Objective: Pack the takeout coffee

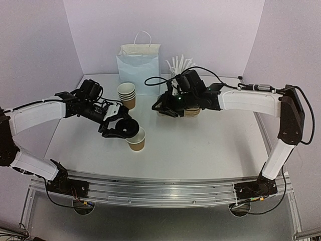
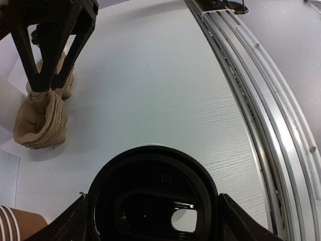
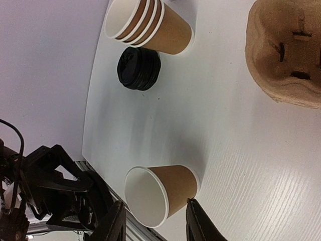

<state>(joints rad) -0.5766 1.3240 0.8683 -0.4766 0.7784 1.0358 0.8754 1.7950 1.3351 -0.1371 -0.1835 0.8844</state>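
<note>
My left gripper [image 1: 123,129] [image 2: 153,213] is shut on a round black lid [image 2: 150,175], its fingers on the lid's two sides. It holds the lid just over a lone brown paper cup [image 1: 138,143] [image 3: 173,188], whose white rim peeks out past the lid. My right gripper [image 1: 161,106] [image 3: 155,216] hovers open with nothing between its fingers, beside the tan pulp carrier [image 1: 193,112] [image 3: 286,50] [image 2: 40,123], which my right arm partly hides in the top view. A stack of brown cups [image 1: 127,95] [image 3: 150,25] stands further back, with a stack of black lids [image 3: 139,68] beside it.
A white handled paper bag [image 1: 138,63] stands at the back wall, and a white cup of white sticks [image 1: 179,65] is to its right. A metal rail [image 1: 150,188] [image 2: 261,100] runs along the table's near edge. Walls close in left, right and behind.
</note>
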